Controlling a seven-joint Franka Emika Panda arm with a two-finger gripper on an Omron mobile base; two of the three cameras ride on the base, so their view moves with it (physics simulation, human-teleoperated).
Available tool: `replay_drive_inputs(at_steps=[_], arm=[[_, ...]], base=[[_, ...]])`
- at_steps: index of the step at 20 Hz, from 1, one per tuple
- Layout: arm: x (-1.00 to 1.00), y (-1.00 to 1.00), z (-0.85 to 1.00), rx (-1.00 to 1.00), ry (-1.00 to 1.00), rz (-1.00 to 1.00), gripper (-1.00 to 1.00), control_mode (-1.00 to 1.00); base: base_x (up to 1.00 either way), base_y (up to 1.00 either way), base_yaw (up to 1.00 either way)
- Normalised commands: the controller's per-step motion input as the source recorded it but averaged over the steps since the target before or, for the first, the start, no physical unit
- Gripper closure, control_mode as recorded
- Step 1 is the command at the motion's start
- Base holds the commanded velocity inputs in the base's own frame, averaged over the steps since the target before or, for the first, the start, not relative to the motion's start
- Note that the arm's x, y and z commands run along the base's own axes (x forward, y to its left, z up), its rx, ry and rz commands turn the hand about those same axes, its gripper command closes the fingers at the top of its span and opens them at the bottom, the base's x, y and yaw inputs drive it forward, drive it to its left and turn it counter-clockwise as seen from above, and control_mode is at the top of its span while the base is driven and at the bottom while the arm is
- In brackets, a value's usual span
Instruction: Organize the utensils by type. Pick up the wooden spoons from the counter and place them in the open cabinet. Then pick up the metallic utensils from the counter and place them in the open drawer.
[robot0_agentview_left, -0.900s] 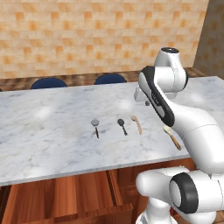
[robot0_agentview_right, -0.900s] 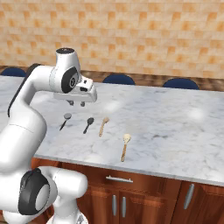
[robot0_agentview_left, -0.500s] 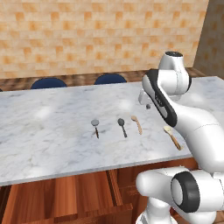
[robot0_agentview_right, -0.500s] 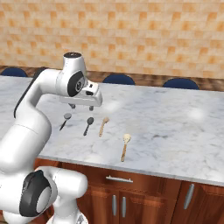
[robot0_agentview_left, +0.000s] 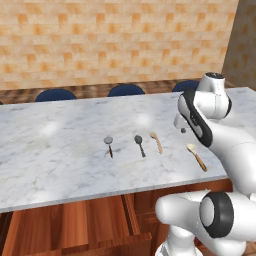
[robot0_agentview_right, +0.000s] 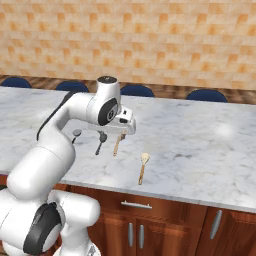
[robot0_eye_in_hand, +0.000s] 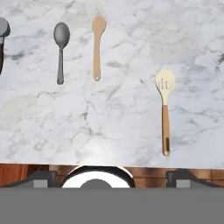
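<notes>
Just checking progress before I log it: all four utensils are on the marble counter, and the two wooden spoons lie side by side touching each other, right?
Not quite. All four are on the counter, but the wooden spoons lie apart, with bare marble between them. The hand view shows it.

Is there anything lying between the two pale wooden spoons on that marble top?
No. In the hand view, bare marble counter separates the plain wooden spoon from the slotted wooden spoon. The left base view shows the same gap.
</notes>
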Motion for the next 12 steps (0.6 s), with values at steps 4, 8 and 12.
replay_drive_inputs(at_steps=[4,8,12], arm=[[0.23,-0.44,-0.53,0.0,0.0,0.0,-1.0,-1.0],[0.24,-0.39,-0.53,0.0,-0.01,0.0,-1.0,-1.0],[0.24,-0.51,-0.44,0.0,0.0,0.0,-1.0,-1.0]], base=[[0.0,0.0,0.0],[0.0,0.0,0.0],[0.0,0.0,0.0]])
